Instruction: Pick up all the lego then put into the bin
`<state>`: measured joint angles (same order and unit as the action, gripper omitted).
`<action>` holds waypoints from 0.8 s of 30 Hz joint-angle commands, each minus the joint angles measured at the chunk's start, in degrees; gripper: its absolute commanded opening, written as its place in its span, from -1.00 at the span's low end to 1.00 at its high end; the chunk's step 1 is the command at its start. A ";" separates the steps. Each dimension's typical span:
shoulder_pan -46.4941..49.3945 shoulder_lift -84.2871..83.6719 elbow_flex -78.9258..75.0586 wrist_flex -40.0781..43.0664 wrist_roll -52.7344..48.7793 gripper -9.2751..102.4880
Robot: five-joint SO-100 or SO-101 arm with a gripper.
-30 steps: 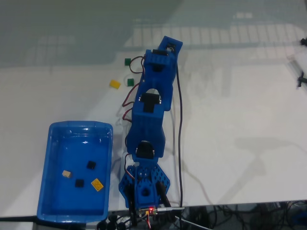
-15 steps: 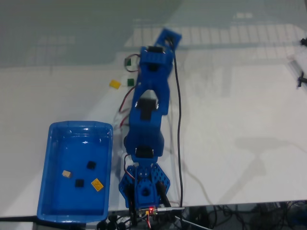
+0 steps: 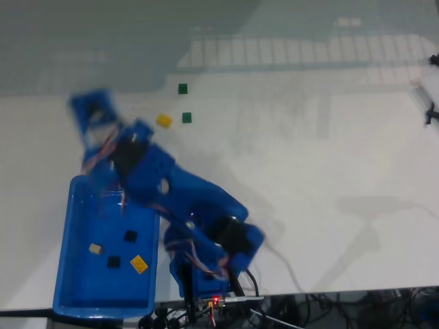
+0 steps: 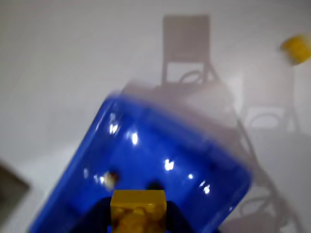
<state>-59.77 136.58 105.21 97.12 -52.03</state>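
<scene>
Yellow lego (image 4: 138,209) clamped in my tool (image 4: 138,216); bin (image 4: 146,165) just below, ahead | I'd centre over bin floor before letting go; three bricks remain on tabletop (image 3: 309,171)

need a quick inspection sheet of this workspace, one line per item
surface: white table, bare patches, shadows on it
job's things: blue bin at lower left in the fixed view, holding a tan brick, two black bricks and a yellow brick; on the table a loose yellow brick and two green bricks
clutter: nothing seen
hand: hand shut on a yellow lego, over the bin in the wrist view; blurred in the fixed view
cables: wires on the arm; cable tangle along the front edge
surroundings: dark stand at the right edge
</scene>
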 commanded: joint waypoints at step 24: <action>17.14 -8.26 -7.82 -2.64 -0.79 -0.18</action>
<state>-56.69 131.04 103.97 97.82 -52.65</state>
